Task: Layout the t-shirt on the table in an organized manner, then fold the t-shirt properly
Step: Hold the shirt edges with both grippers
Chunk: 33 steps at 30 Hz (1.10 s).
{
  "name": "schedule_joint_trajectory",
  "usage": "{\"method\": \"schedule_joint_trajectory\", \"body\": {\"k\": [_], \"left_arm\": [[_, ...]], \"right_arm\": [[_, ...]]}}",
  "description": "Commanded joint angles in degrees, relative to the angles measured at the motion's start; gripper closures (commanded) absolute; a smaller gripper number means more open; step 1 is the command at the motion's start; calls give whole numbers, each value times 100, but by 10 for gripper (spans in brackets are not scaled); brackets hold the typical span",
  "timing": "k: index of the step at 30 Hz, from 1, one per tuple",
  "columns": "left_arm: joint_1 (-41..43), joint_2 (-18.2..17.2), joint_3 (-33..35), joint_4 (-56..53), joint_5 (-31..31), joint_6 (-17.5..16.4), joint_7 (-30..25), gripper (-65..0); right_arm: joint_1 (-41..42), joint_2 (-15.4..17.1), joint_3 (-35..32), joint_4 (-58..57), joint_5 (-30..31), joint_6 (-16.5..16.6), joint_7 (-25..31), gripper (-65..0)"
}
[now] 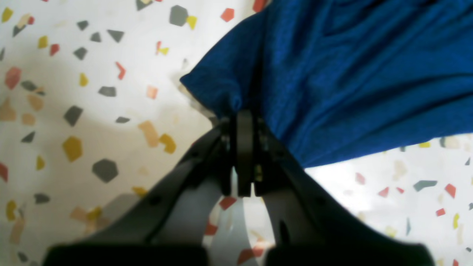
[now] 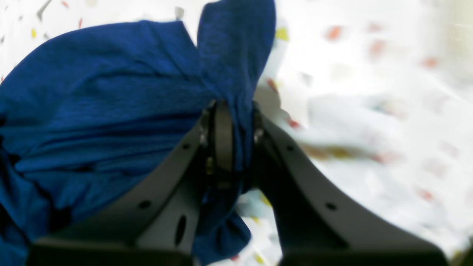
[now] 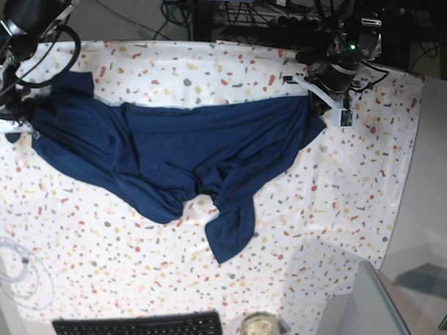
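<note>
The dark blue t-shirt [image 3: 187,148] is stretched across the far half of the speckled table [image 3: 332,201], with a crumpled flap hanging toward the front. In the base view my left gripper [image 3: 319,105] holds its right end and my right gripper [image 3: 30,120] holds its left end. The left wrist view shows the left gripper [image 1: 244,118] shut on a bunched edge of the t-shirt [image 1: 351,74], just above the table [image 1: 92,111]. In the right wrist view the right gripper [image 2: 236,111] is shut with a fold of the t-shirt [image 2: 111,92] pinched between its fingers.
A black keyboard [image 3: 141,328] and a glass jar [image 3: 259,329] sit at the front edge. A coil of white cable [image 3: 14,270] lies front left. A grey box corner [image 3: 373,312] stands front right, and plain grey surface [image 3: 432,182] runs along the right.
</note>
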Motion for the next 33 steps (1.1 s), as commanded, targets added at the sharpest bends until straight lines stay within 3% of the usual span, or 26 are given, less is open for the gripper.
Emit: {"method": "schedule_joint_trajectory", "body": {"k": [1, 9, 15, 16, 26, 28, 29, 32, 33], "left_arm": [[47, -105, -21, 175, -6, 2, -89, 0], [302, -298, -29, 878, -41, 2, -45, 0], [223, -316, -12, 887, -41, 11, -45, 0], [232, -316, -12, 887, -32, 11, -45, 0], [267, -316, -3, 825, -23, 11, -45, 0], [267, -316, 6, 825, -23, 11, -45, 0], [267, -316, 6, 825, -32, 11, -45, 0], [267, -307, 23, 825, -41, 11, -45, 0], [267, -307, 23, 825, -41, 11, -45, 0]], "right_arm": [[-24, 39, 13, 326, 52, 25, 5, -17], [-287, 39, 22, 923, 61, 42, -548, -36], [-156, 22, 13, 792, 52, 42, -847, -335], [-156, 22, 13, 792, 52, 42, -865, -357], [-112, 22, 22, 150, 52, 42, -883, -360], [-112, 22, 22, 27, 52, 42, -865, -350], [-112, 22, 22, 27, 52, 42, -839, -306], [-129, 4, 48, 229, 52, 42, -795, -9], [-138, 4, 57, 370, 52, 42, -803, 0]]}}
